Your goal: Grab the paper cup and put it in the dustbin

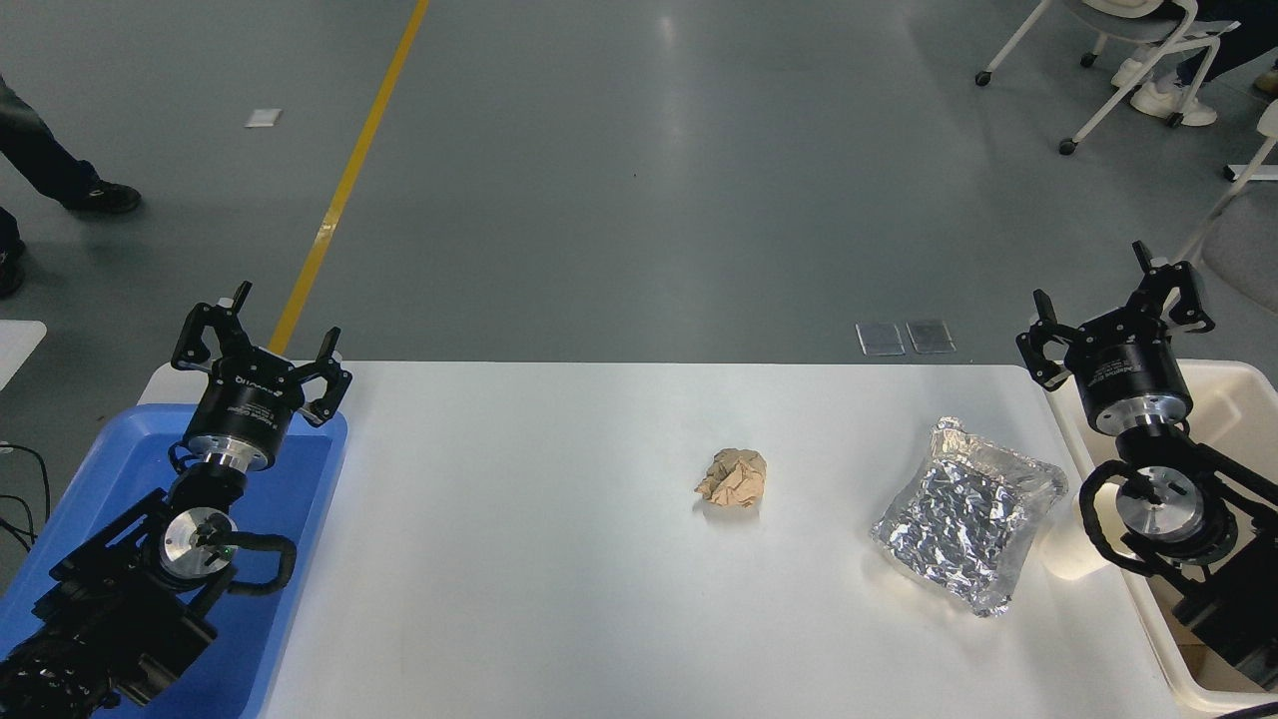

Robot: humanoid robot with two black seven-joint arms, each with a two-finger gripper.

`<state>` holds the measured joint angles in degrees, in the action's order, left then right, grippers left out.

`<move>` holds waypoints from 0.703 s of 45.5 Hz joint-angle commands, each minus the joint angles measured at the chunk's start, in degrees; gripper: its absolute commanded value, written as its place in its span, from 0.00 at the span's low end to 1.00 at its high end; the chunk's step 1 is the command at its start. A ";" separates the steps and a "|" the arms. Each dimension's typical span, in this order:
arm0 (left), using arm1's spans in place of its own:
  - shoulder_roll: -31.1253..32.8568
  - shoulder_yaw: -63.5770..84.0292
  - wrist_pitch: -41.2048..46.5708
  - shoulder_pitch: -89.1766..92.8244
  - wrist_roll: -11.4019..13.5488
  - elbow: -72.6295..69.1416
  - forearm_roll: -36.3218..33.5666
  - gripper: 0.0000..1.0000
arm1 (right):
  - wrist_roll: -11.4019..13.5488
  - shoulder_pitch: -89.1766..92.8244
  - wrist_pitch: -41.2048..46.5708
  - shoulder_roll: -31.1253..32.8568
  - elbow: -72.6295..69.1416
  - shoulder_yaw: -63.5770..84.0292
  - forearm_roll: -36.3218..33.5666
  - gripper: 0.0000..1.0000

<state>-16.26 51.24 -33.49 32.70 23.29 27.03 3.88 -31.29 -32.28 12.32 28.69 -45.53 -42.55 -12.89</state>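
The paper cup (1068,547) stands on the white table (559,579) between the foil bag and my right arm, and the arm's wrist partly hides it. The dustbin (1236,401) is a cream tub at the table's right edge, mostly covered by the right arm. My right gripper (1120,302) is open and empty, raised over the dustbin's far left corner, well beyond the cup. My left gripper (262,338) is open and empty, parked over the blue tray at the lower left.
A crinkled silver foil bag (966,524) lies just left of the cup. A crumpled brown paper ball (734,477) lies mid-table. A blue tray (300,519) sits at the left edge. A person's legs show at the far left, chairs at the top right.
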 commanded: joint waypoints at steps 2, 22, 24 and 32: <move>0.00 0.00 0.01 0.00 0.00 -0.05 0.08 0.99 | 0.00 -1.21 0.16 0.32 0.09 2.47 0.14 1.00; 0.00 0.00 0.01 0.00 0.00 -0.05 0.07 0.99 | 0.18 -6.30 -0.63 4.62 0.36 10.73 0.14 1.00; 0.00 0.00 0.01 0.00 0.00 0.04 -0.01 0.99 | 0.35 -7.36 -1.16 5.93 0.53 12.92 0.14 1.00; 0.00 0.00 0.01 0.00 0.00 0.04 0.08 0.99 | 2.89 -17.97 -1.95 12.96 0.71 34.69 0.14 1.00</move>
<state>-16.26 51.24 -33.50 32.70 23.29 27.02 3.92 -30.86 -40.10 11.23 34.68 -45.06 -28.25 -12.70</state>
